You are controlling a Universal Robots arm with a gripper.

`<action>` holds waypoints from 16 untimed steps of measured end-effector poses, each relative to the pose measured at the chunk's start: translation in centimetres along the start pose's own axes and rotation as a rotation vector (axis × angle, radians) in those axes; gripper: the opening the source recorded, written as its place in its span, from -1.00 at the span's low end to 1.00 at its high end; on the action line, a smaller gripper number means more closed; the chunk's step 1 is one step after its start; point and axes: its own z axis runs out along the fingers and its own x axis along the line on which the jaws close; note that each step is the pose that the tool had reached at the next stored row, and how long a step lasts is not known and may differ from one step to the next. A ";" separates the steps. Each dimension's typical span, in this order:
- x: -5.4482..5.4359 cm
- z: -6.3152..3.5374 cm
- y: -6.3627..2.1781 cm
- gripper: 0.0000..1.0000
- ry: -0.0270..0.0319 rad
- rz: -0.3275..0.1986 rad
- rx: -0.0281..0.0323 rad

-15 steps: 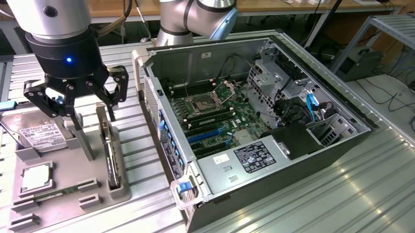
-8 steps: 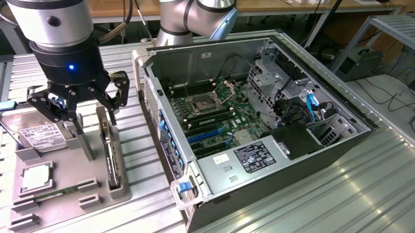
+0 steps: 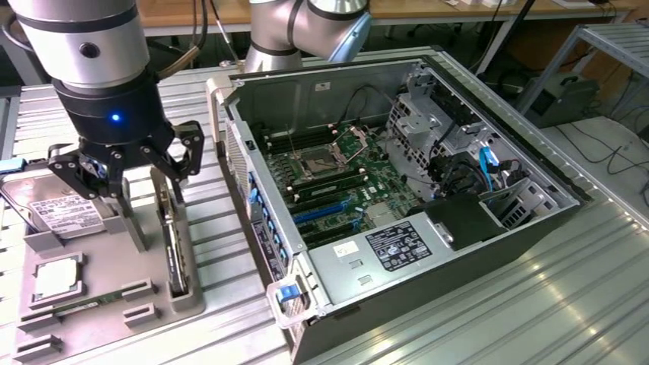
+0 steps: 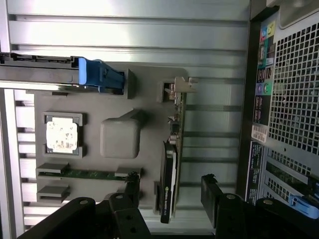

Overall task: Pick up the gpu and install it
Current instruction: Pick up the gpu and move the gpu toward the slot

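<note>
Pincer hangs wide open just above the gpu, which stands on edge.

gpu — black card, silver bracket at one end | upright on edge | slotted in grey holder

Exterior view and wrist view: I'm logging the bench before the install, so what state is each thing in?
graphics card, on edge in the grey holder, not gripped
tool, open, over the graphics card
computer case, on its side, open
hard drive, on edge in the holder
processor, in its pocket
memory stick, in its slot
</note>
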 end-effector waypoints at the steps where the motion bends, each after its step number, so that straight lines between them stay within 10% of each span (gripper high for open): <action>1: 0.0 0.13 -0.02 0.23 0.0001 0.000 0.0001; 16: 0.0 1.96 -0.72 0.23 0.0004 0.004 0.0001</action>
